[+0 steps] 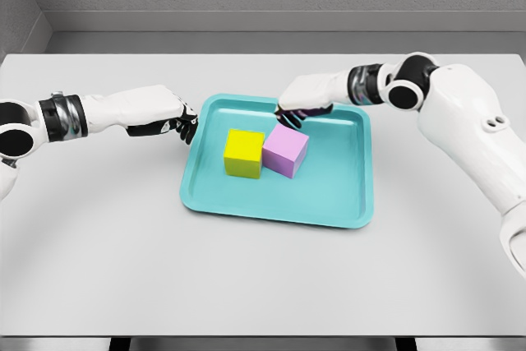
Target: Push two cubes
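Nearest the camera we see the bare front of the white table (164, 277), filling the lower part of the frame. At centre sits the teal tray (345, 203), with its raised rim on all four sides.

The yellow cube (244, 154) and the pink cube (285, 151) stand on the tray floor, left of its middle, touching along one edge. The pink cube is turned slightly relative to the yellow one.

The right hand (302, 104) reaches in from the upper right and hovers over the tray's far rim, fingers curled downward just behind the pink cube; it grasps nothing. We judge this posture prepares a push toward the near rim.

The left hand (168, 119) rests at the tray's left rim, outside it, fingers curled and holding nothing. We judge it stands ready to push the yellow cube rightward.

Open floor lies right of and in front of the cubes. The rim limits any slide, so pushes must stay short.
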